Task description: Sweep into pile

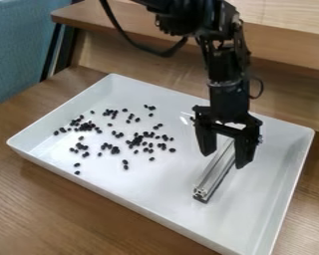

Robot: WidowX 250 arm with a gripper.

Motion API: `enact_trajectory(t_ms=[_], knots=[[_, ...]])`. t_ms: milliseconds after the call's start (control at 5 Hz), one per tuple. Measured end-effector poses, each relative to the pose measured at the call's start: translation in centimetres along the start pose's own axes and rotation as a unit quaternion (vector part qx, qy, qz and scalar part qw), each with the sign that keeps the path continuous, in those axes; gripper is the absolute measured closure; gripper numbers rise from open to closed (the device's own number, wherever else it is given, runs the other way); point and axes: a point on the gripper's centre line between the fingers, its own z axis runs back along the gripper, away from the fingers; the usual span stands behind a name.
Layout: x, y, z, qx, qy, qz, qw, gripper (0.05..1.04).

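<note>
Slanted view down from above

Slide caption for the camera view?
Hand at a metal bar, small black pieces scattered in a white tray, not yet piled.

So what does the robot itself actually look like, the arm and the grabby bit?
The arm is black and jointed, with a thick black cable drooping beside it. The gripper is black too, with two chunky fingers narrowing towards their tips.

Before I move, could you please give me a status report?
Gripper open, astride the metal bar. Small black pieces scattered across the tray, not piled. Possible obstacle: the tray's raised rim, if the sweep runs wide.
</note>
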Motion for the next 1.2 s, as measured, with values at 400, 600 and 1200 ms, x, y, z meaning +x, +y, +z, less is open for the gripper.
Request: enact_trajectory(t_ms=[400, 600, 1200], knots=[[0.4, 0.3, -3.3, 0.055, 0.034, 0.013, 0.9978, 0.137], [0.6, 0.4, -3.6, 0.059, 0.014, 0.019, 0.9980, 0.412], [-1.5, 2.1, -3.2, 0.065, 0.023, -0.031, 0.9972, 0.685]])
